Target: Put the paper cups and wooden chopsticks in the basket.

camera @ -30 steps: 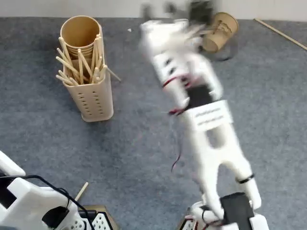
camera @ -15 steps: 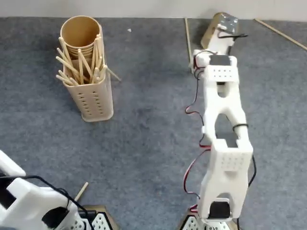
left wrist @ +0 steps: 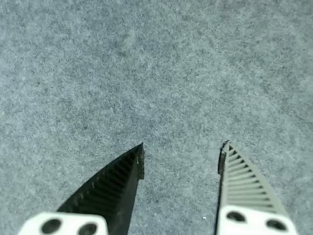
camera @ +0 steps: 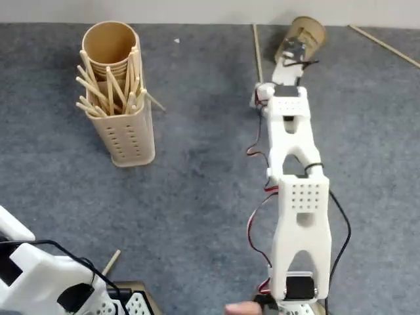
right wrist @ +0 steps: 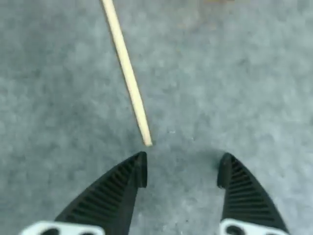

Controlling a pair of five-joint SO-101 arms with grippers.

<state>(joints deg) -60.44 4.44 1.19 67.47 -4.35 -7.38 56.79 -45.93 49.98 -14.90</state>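
The right pincer is hanging open just behind one end of a chopstick, seemingly lining up a grasp.

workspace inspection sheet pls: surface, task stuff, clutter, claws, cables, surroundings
surface: grey carpet-like mat, flat.
job's things: basket upright, holding paper cups and many bundled chopsticks; lone paper cup on its side at the far edge; loose chopstick beside it; second chopstick at the far right; third chopstick by the left arm.
clutter: one small pale speck.
grippers: left claw open over bare mat; right claw open, the loose chopstick's end just ahead of its tips.
cables: red wire and black cable along the right arm.
surroundings: pale strip beyond the mat.
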